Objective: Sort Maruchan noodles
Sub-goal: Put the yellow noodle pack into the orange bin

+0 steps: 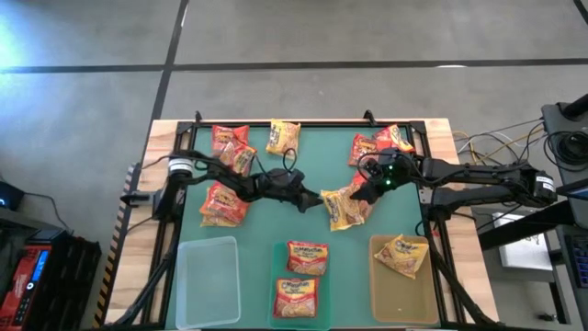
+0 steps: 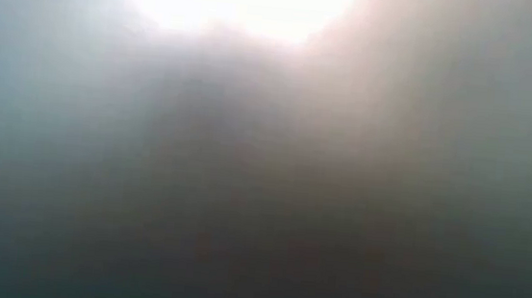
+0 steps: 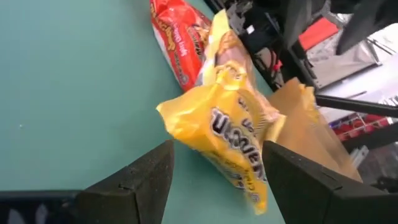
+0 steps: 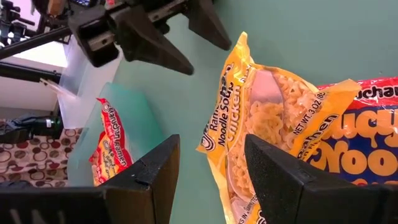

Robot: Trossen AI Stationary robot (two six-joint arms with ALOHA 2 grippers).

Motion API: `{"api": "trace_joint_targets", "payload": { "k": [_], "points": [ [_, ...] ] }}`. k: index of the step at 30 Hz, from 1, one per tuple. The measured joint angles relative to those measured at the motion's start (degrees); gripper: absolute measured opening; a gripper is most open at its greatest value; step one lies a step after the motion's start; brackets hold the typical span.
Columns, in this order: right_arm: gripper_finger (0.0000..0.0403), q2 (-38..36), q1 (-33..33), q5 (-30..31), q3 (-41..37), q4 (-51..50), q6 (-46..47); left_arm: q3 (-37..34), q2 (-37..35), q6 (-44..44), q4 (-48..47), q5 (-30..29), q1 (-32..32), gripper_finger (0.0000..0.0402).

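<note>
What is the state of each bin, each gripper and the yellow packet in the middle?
left bin: holds nothing.
middle bin: two red packets inside.
right bin: one yellow packet inside.
yellow packet: lying on the mat, between both grippers, over a red packet.
left gripper: open, beside the yellow packet.
right gripper: open, at the yellow packet.

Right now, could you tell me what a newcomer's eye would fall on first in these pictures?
Probably the two dark arms meeting mid-table over a yellow packet: the left gripper, jaws open, points at it from one side, and the right gripper, jaws open, faces it from the other. Next come the three bins along the near edge: the middle bin holds two red packets, the right bin one yellow packet, and the left bin none.
</note>
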Motion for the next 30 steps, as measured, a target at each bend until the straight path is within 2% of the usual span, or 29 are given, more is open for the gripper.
{"api": "trace_joint_targets", "payload": {
  "k": [3, 7, 12, 16, 19, 22, 25, 30],
  "points": [
    [0.0171, 0.0, 0.0, 0.1, 0.0, 0.1, -0.4, 1.8, 1.8, -2.0, 0.3, 0.2, 0.0, 0.0226],
    [0.0171, 0.0, 0.0, 4.4, 0.0, 0.7, 0.0, 3.6, 3.2, -3.7, 0.1, 0.4, -0.1, 0.0226],
    [0.0171, 0.0, 0.0, 5.6, 0.0, 1.4, 0.5, 4.1, 3.3, -4.7, -1.2, 0.9, 0.0, 0.0226],
    [0.0171, 0.1, 0.0, 10.4, 0.0, 1.3, 1.6, 4.0, 3.0, -5.8, -3.8, 3.0, 0.1, 0.0226],
    [0.0171, 0.1, 0.0, 9.5, 0.0, 0.8, 1.2, 4.0, 2.5, -6.7, -5.2, 4.1, 0.2, 0.0226],
    [0.0171, 0.1, 0.0, 4.2, 0.0, 0.0, -1.9, 3.9, 1.8, -7.1, -6.8, 4.7, 0.1, 0.0226],
    [0.0171, 0.1, 0.2, 2.8, 0.0, -1.8, -0.8, 3.8, 1.2, -6.0, -8.1, 6.0, 0.0, 0.0226],
    [0.0171, 0.1, 0.4, 3.3, 0.0, -5.3, -0.9, 4.9, 1.0, 4.5, -9.7, 6.3, -1.5, 0.0223]
  ]
}}
